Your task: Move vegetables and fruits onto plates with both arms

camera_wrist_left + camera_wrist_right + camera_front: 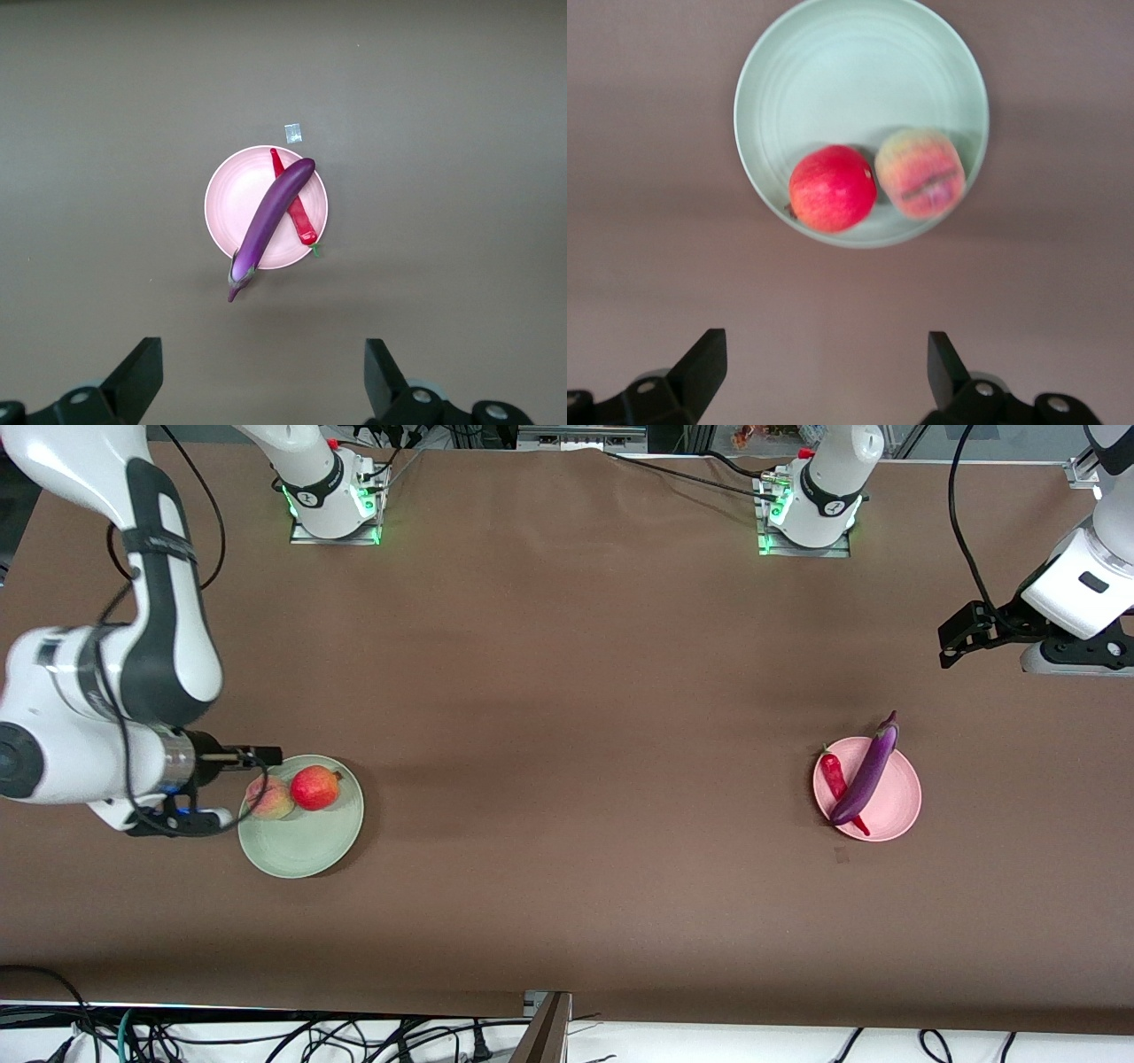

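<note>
Mint green plate [301,841], lying nearest the front camera toward the right arm's end of the brown tabletop [567,717]. It carries the peach [270,797] and the round red fruit [315,787], touching side by side near the rim. The right tool [190,819] hangs over the tabletop just beside this plate, its fingers [700,363] spread apart and holding nothing. Pink plate [890,802], toward the left arm's end, bears the purple eggplant [866,772] laid across the red chili pepper [834,777], its stem end overhanging the rim. The left tool [961,638] is raised over bare tabletop well apart from the pink plate, fingers [137,376] released wide and empty.
</note>
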Motion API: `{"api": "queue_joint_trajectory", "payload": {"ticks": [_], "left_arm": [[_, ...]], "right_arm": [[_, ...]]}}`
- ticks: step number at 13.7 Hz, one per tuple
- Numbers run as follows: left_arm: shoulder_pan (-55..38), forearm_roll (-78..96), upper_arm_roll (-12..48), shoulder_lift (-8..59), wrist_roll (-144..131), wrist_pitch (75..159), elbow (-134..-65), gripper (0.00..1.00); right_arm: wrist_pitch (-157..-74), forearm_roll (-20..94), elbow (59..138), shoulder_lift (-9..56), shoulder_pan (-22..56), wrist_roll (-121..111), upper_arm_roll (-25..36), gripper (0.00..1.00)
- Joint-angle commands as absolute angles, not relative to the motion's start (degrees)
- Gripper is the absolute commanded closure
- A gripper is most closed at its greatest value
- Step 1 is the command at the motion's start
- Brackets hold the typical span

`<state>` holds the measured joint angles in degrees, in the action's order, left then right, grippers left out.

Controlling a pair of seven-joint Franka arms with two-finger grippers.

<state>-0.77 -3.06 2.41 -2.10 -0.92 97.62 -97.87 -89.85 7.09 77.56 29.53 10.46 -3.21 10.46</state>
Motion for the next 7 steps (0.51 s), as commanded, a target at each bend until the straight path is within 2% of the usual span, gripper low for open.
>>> {"api": "queue_joint_trajectory", "payload": {"ticks": [1, 5, 7], "left_arm": [[-0.97, -2.11, 2.29, -1.49, -0.79, 96.59, -96.24, 0.00], [-0.97, -2.11, 2.29, -1.41, -0.44, 96.50, -96.24, 0.00], [-0.97, -2.20, 2.29, -1.41, -0.44, 96.50, -96.24, 0.00]], "right_arm": [[-84.48, 3.62, 78.22, 23.41, 10.11, -3.17, 10.28, 0.00], [-80.07, 1.06, 82.86, 12.86, 9.14, 0.08, 9.58, 0.00], [-79.72, 0.97, 86.55, 7.85, 6.69, 2.01, 6.70, 0.00]]}}
